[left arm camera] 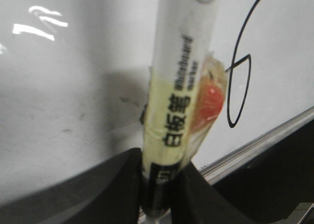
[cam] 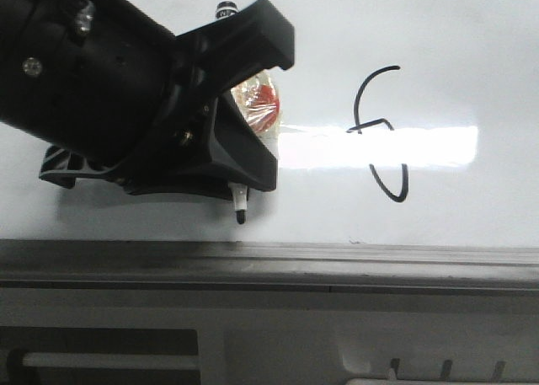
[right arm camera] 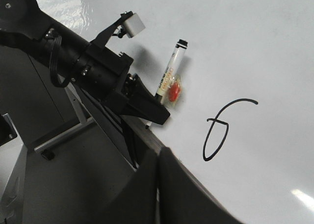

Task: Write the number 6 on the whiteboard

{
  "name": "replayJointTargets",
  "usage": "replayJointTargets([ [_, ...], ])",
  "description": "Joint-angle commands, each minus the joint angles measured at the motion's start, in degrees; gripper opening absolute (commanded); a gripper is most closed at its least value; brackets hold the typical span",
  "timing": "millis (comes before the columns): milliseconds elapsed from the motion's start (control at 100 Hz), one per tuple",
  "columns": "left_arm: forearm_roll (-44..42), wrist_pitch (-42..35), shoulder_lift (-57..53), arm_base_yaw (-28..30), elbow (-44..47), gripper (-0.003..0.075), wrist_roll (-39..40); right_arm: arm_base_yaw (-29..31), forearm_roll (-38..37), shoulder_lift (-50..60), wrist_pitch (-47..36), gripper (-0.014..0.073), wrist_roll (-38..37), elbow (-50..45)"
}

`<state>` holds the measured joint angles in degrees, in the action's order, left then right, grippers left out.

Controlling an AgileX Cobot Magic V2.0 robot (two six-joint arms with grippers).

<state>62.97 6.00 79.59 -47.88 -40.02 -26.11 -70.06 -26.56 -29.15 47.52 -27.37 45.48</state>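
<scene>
The number 6 (cam: 360, 125) is a thin black line on the whiteboard (cam: 472, 48), partly washed out by a band of glare. My left gripper (cam: 257, 107) is shut on a pale marker pen (left arm camera: 179, 77) wrapped in yellowish tape with a red patch. The pen's black tip (cam: 241, 215) points down near the board's lower edge, to the left of the 6. I cannot tell whether the tip touches the board. The left wrist view has the 6 (left arm camera: 230, 99) beside the pen. My right gripper (right arm camera: 158, 185) is shut and empty, below the board's edge, looking at the 6 (right arm camera: 216, 121) and the left gripper (right arm camera: 147, 106).
A grey metal strip (cam: 337, 259) runs along the whiteboard's lower edge. Below it lies a pale ledge with slots (cam: 337, 351). The board's metal stand legs (right arm camera: 59, 136) show in the right wrist view. A white block (right arm camera: 133, 24) sits on the left wrist.
</scene>
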Motion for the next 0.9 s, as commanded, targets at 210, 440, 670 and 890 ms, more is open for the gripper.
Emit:
replayJointTargets([
  [210, -0.2, -14.6, 1.6, 2.7, 0.0, 0.0250, 0.3, 0.5, -2.3, -0.4, -4.0, -0.0062, -0.1, 1.4],
  [440, -0.2, -15.6, 1.6, 2.7, 0.0, 0.0357, 0.3, 0.5, -2.3, -0.4, -4.0, -0.0062, -0.1, 1.4],
  [670, -0.2, -14.9, 1.6, 2.7, -0.7, 0.0560, 0.3, 0.5, -2.3, -0.4, -4.0, -0.0062, -0.1, 1.4],
  [890, -0.3, -13.4, 0.9, 2.7, -1.7, 0.0637, 0.3, 0.5, -2.4, -0.4, -4.1, -0.0062, -0.1, 1.4],
])
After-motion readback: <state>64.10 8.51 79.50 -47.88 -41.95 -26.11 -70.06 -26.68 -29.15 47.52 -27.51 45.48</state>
